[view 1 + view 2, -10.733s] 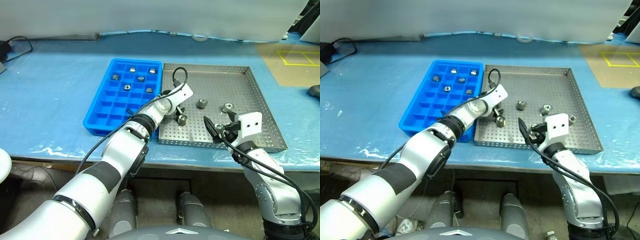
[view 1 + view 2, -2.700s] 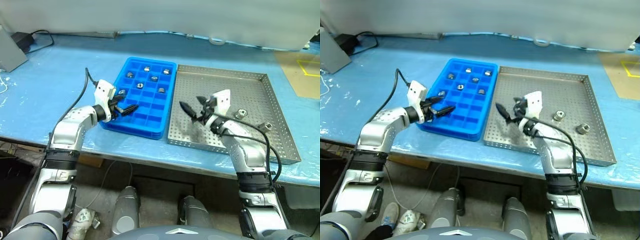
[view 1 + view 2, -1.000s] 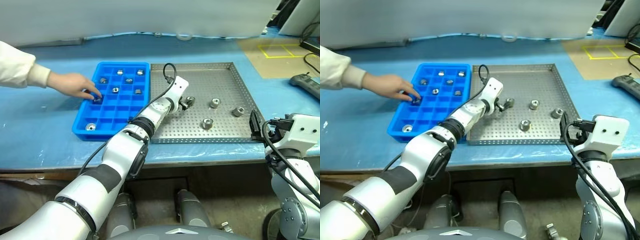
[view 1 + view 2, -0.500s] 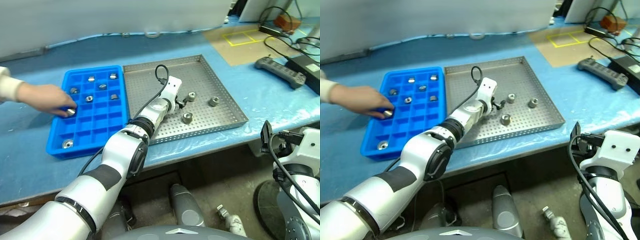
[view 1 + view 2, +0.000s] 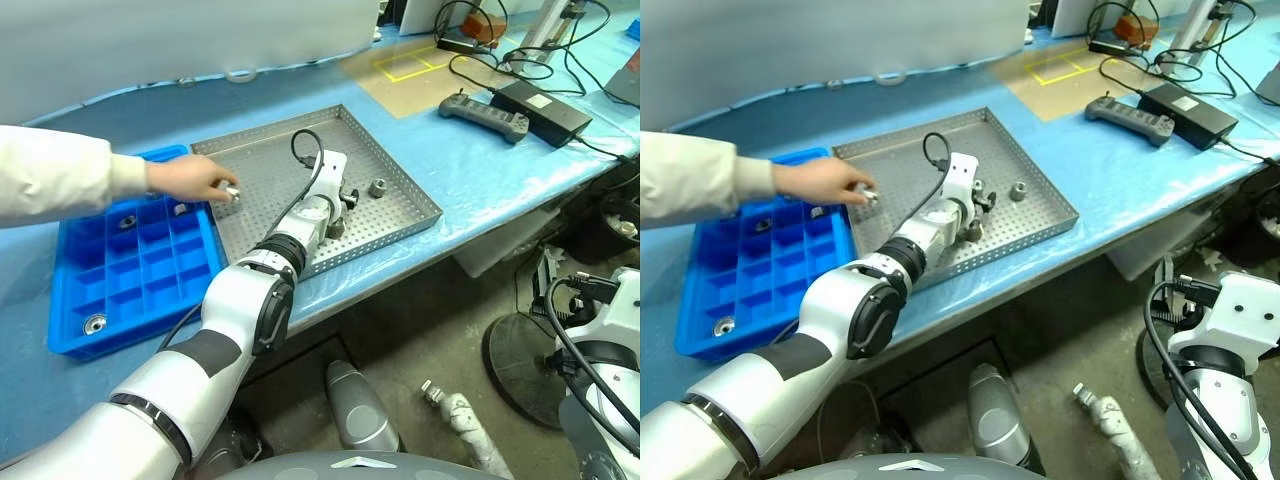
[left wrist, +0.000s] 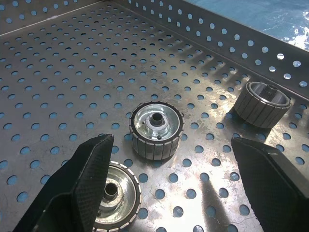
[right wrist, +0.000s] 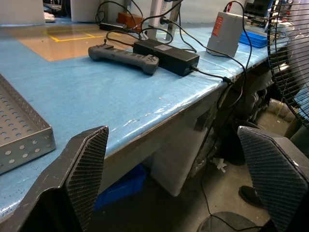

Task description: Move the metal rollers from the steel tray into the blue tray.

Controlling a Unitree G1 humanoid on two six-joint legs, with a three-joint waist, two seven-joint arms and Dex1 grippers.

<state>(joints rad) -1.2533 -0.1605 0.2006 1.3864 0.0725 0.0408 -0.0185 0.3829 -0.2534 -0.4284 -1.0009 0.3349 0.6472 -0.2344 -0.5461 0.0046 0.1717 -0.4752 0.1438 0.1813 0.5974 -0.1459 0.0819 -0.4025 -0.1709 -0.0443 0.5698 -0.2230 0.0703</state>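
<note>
Metal rollers in the steel tray: three show in the left wrist view, all lying on the perforated floor. One roller (image 6: 156, 130) sits bore-up in the middle of the tray floor, a second roller (image 6: 114, 193) lies just beside it and partly behind a fingertip, and a third roller (image 6: 262, 104) rests close to the tray's rim wall.

Roller in the hand: a fourth, small silvery piece (image 5: 231, 191) is pinched at a person's fingertips over the steel tray, near its edge beside the blue tray.

Rollers in the blue tray: three can be made out, one (image 5: 94, 324) in a compartment at the corner farthest from the steel tray, and two more, (image 5: 127, 222) and (image 5: 181, 209), in compartments nearer the steel tray.

Steel tray (image 5: 400, 189): one, lying on the blue table cover, touching or just beside the blue tray.

Blue tray (image 5: 140, 300): one, along the steel tray's long side.

Left gripper (image 6: 169, 188): low over the steel tray floor, its two black fingers spread wide, nothing between them; the middle roller lies just ahead of the gap.

Right gripper (image 7: 178, 188): well away from the steel tray, off the table's edge, fingers spread wide and empty.

Person's hand (image 5: 190, 180): one, in a pale sleeve, reaching across the blue tray to the steel tray.
</note>
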